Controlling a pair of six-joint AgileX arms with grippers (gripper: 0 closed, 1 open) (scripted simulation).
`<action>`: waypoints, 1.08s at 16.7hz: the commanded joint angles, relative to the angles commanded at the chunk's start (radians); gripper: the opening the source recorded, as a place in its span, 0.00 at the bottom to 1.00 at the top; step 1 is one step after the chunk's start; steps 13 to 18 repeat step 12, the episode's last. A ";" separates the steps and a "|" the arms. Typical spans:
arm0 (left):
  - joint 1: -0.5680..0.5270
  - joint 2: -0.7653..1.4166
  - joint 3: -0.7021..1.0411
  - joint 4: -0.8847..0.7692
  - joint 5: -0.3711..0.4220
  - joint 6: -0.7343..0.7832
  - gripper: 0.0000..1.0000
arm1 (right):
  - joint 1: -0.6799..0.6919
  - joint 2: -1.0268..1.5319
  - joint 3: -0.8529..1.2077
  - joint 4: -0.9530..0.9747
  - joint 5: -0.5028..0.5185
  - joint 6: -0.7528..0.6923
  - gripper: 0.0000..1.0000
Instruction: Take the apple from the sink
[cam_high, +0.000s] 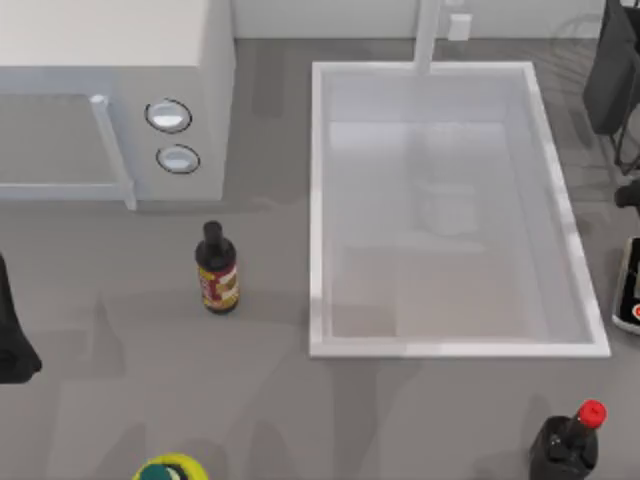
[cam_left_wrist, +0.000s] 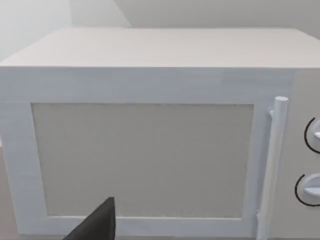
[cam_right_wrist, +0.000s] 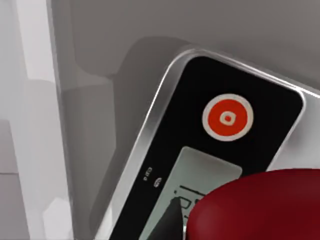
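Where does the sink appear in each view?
Top view: sink right of centre, microwave to its left.
Left wrist view: faces the microwave's door.
Right wrist view: the sink's pale rim beside the black device.
Shared landmark: that red-buttoned device, by the sink's right rim in the top view.

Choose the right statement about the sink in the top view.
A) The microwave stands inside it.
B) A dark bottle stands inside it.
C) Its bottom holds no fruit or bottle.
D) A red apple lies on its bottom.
C: the sink shows a bare pale bottom, while the brown bottle and the microwave stand outside it, on the table at its left.
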 joint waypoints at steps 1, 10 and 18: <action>0.000 0.000 0.000 0.000 0.000 0.000 1.00 | 0.000 0.000 0.000 0.000 0.000 0.000 0.60; 0.000 0.000 0.000 0.000 0.000 0.000 1.00 | 0.000 0.000 0.000 0.000 0.000 0.000 1.00; 0.000 0.000 0.000 0.000 0.000 0.000 1.00 | 0.000 0.000 0.000 0.000 0.000 0.000 1.00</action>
